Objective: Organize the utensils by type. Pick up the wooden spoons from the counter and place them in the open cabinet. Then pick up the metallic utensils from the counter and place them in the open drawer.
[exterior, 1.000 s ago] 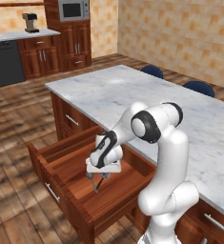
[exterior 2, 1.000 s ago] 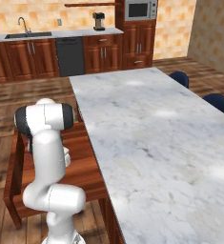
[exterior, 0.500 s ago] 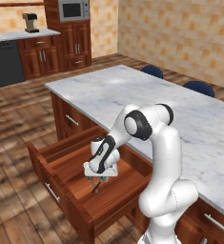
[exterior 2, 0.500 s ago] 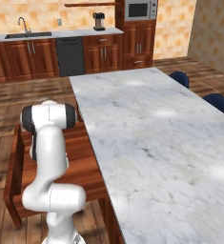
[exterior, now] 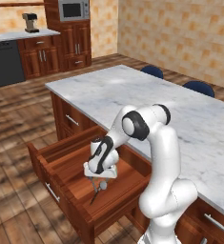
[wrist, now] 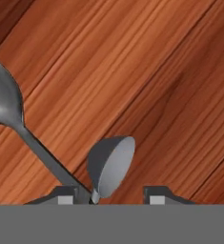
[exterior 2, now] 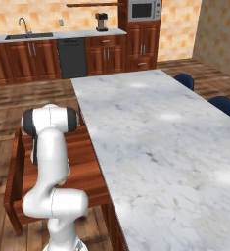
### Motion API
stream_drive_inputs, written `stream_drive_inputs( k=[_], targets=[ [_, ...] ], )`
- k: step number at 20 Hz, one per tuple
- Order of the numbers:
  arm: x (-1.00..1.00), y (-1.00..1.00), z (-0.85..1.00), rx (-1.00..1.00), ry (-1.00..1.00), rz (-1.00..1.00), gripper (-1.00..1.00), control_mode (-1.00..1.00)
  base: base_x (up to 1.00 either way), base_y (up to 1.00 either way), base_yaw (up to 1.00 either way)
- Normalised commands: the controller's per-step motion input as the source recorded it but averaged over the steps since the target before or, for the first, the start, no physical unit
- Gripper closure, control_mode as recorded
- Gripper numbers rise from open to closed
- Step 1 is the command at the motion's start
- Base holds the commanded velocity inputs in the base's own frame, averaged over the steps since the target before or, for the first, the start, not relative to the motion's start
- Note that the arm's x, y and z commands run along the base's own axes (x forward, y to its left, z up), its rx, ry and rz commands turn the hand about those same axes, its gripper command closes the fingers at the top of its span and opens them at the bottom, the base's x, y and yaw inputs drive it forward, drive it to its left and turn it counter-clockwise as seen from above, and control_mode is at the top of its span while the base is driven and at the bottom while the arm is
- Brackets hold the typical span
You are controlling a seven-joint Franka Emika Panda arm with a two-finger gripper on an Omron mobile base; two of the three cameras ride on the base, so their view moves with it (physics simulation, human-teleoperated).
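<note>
Your gripper hangs low in the drawer, fingers apart around a spoon; a second spoon lies on the drawer floor. Counter bare: probably last release, nearly finished. Cabinet unchecked.

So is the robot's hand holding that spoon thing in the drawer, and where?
Cannot tell. The gripper has parted over the drawer; a metal utensil sits by one finger, maybe just let go.
</note>
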Motion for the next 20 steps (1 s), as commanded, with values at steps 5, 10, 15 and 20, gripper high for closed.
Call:
stream_drive_inputs(
  k=[5, 10, 15, 20],
  targets=[
    [0.0, 0.0, 0.12, 0.0, 0.0, -0.02, -1.0, -1.0, 0.0, 0.0, 0.0],
    [-0.36, -0.07, 0.83, 0.05, -0.06, 0.05, -1.0, -1.0, 0.0, 0.0, 0.0],
    [-0.64, -0.2, 0.77, 0.0, -0.24, 0.27, -1.0, -1.0, 0.0, 0.0, 0.0],
    [-0.73, -0.27, 0.77, 0.0, -0.4, 0.39, -1.0, -1.0, 0.0, 0.0, 0.0]
  ],
)
